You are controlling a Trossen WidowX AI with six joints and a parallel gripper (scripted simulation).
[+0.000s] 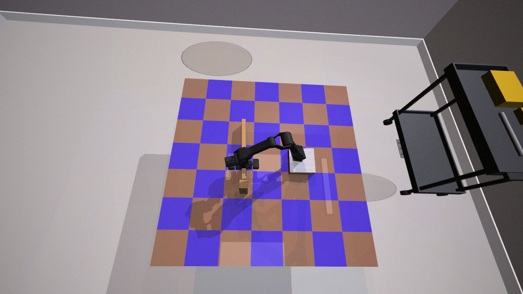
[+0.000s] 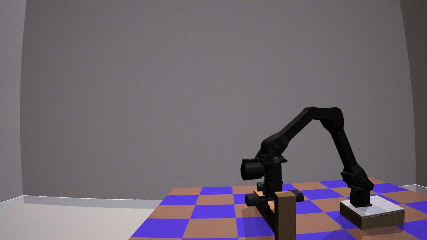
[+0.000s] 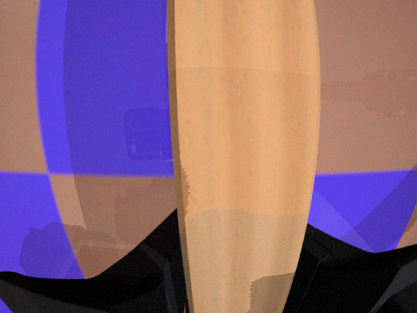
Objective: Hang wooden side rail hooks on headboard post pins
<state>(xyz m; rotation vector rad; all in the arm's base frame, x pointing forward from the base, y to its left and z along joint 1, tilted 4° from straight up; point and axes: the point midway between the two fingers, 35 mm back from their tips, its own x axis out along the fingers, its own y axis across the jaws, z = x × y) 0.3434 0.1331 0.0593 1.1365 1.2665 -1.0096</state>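
Observation:
The long, light wooden rail (image 1: pixel 243 133) (image 2: pixel 269 217) (image 3: pixel 243 130) runs from the back of the checkered table (image 1: pixel 267 252) towards the upright wooden headboard post (image 1: pixel 243 185) (image 2: pixel 285 214). My gripper (image 1: pixel 244 164) (image 2: pixel 271 199) (image 3: pixel 222 209) points down and is shut on the rail near its post end, one finger on each side. That end is in line with the post and very close to it in the top view; whether they touch is unclear. The hooks, slot and pins are hidden. Whether the rail's far end rests on the table cannot be told.
The arm's base stands on a white-topped block (image 1: pixel 309 166) (image 2: pixel 385 205) to the right of the rail. The arm arches from there over to the rail. A black cart (image 1: pixel 471 120) with a yellow box (image 1: pixel 506 87) stands off the table at the right.

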